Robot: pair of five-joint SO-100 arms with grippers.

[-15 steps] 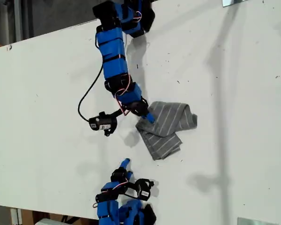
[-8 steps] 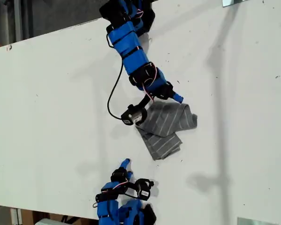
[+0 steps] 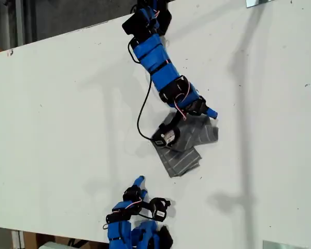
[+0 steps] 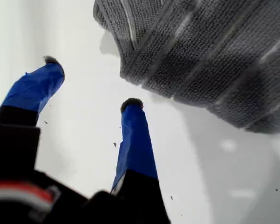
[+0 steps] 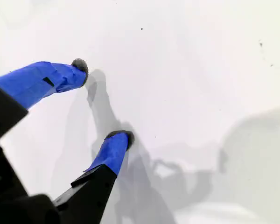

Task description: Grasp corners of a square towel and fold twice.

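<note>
My first gripper is spread wide, its 2 blue fingers apart with nothing between them, only the bare white table showing in the gap. The towel, grey with thin white stripes, lies just beyond the fingertips, its nearest folded edge close to the tip of 1 finger but not touching it. In the exterior view this gripper reaches over the towel from the upper arm, the tip sitting at the towel's edge nearest the top of that view. The towel is bunched and folded over on itself on the table, a little toward the exterior view's right of centre, with 1 corner pointing toward the lower arm.

My second gripper is also spread, holding nothing, its 2 fingers above plain white table and their own shadows. In the exterior view it sits low near the bottom edge, well apart from the towel, its blue tip pointing up toward it.
</note>
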